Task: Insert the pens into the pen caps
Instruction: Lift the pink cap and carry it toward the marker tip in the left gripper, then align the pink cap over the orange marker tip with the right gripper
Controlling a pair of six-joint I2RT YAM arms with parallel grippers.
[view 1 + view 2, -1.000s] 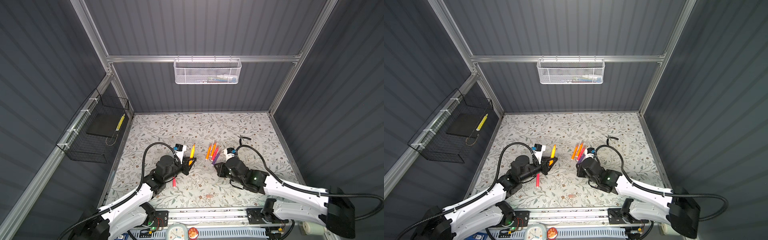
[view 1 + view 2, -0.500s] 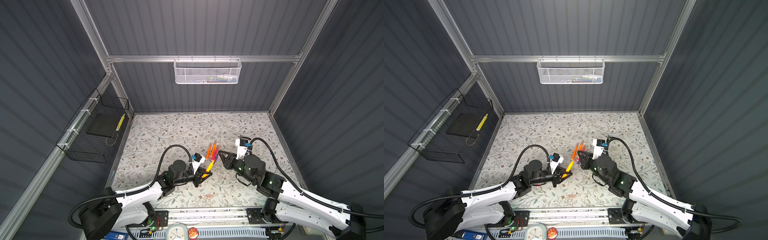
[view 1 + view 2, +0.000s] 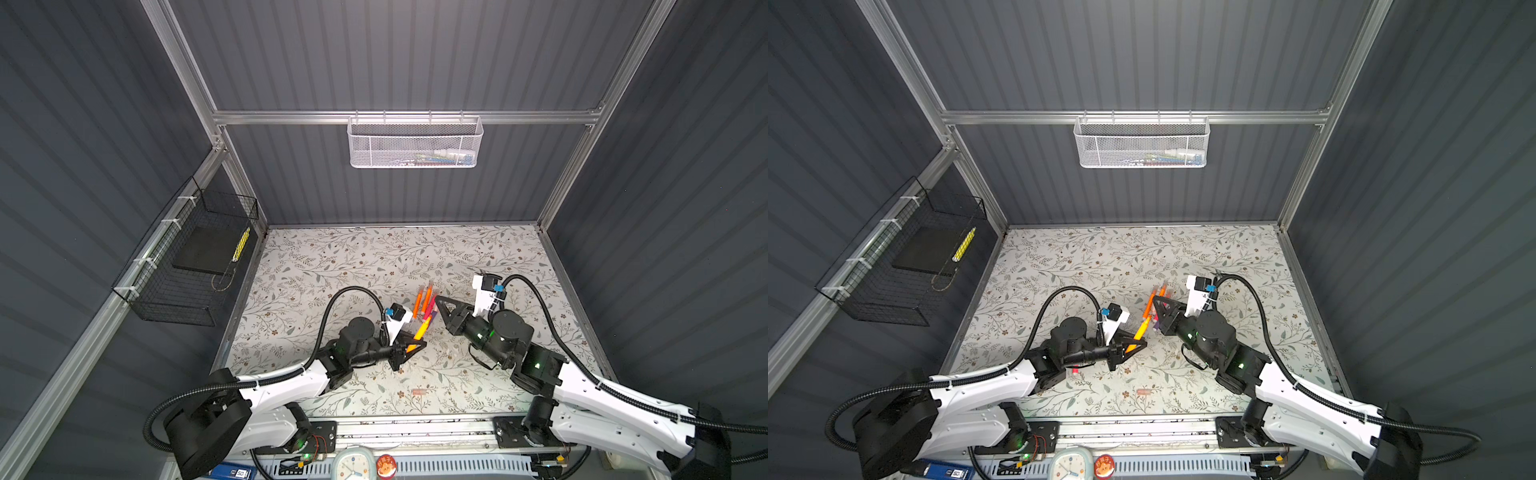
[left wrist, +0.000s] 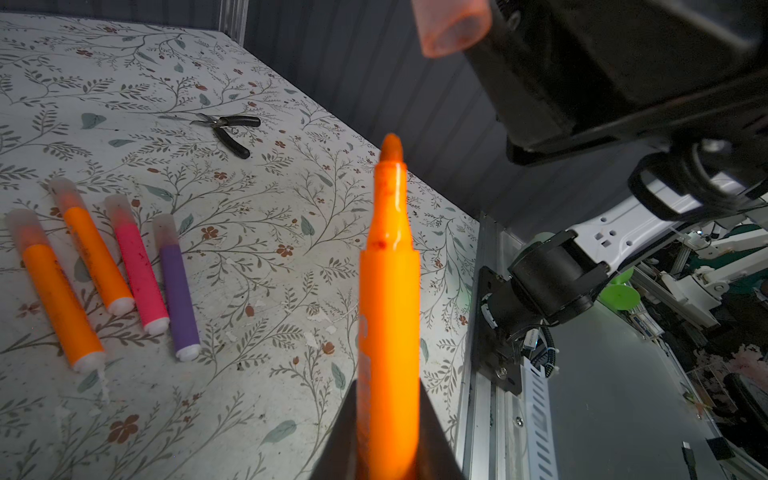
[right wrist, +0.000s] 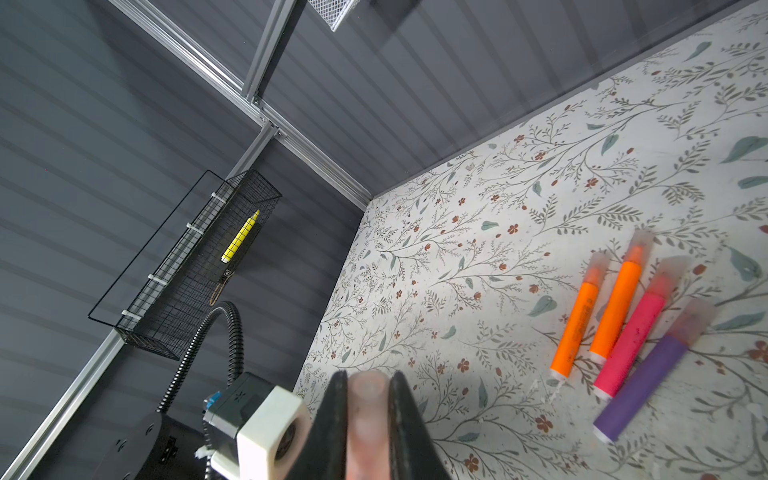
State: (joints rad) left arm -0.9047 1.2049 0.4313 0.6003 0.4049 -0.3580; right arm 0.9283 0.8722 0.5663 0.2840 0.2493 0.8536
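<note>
Orange pen (image 4: 388,291) clamped in left hand (image 3: 417,346) has neared the cap (image 5: 368,409) right hand (image 3: 439,300) grips.

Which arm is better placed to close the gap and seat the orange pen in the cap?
Left, probably. The left end effector grips the orange pen with its bare tip aimed roughly towards the cap, which the right end effector holds just beyond; a short push along the pen should do.

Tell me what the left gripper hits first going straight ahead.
Likely the pen cap in the right gripper, met by the orange pen in the left gripper; the cap sits slightly off that line, depth unclear.
</note>
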